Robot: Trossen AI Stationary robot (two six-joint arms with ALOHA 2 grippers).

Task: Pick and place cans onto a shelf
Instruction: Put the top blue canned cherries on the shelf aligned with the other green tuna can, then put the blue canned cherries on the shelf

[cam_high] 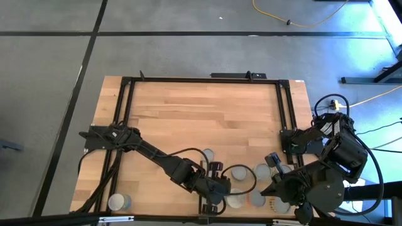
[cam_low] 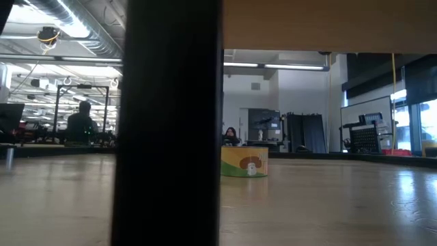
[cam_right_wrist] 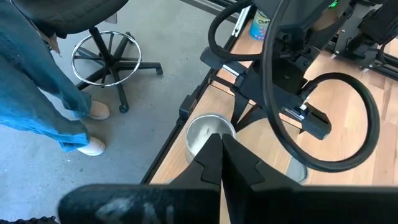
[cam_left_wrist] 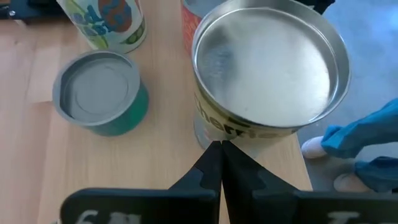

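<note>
A can with a silver top (cam_left_wrist: 267, 68) and a yellow label stands at the table's near edge; it also shows in the high view (cam_high: 235, 199) and the right wrist view (cam_right_wrist: 208, 134). My left gripper (cam_left_wrist: 219, 148) is shut, its tips well above the table; in the high view it (cam_high: 215, 198) is left of the can. My right gripper (cam_right_wrist: 219, 142) is shut and empty, at the near right (cam_high: 270, 188), pointing toward the same can from farther off. A green can (cam_left_wrist: 99, 93) stands nearby. A pale wooden panel (cam_low: 328, 24) crosses the top of the low view. My left gripper's shut fingertips (cam_left_wrist: 211, 163) are well above the table near the silver-topped can, coming from the table's left. I cannot tell whether they touch it. The can stands upright on another can.
Several more cans stand near the near edge (cam_high: 260, 171), one (cam_high: 205, 155) farther in, one alone at the near left (cam_high: 118, 202). A white-labelled can (cam_left_wrist: 106, 22) lies beyond the green one. A yellow can (cam_low: 244, 162) and a dark post (cam_low: 171, 123) show in the low view. A person's legs (cam_right_wrist: 37, 93) and stool (cam_right_wrist: 106, 56) are beside the table.
</note>
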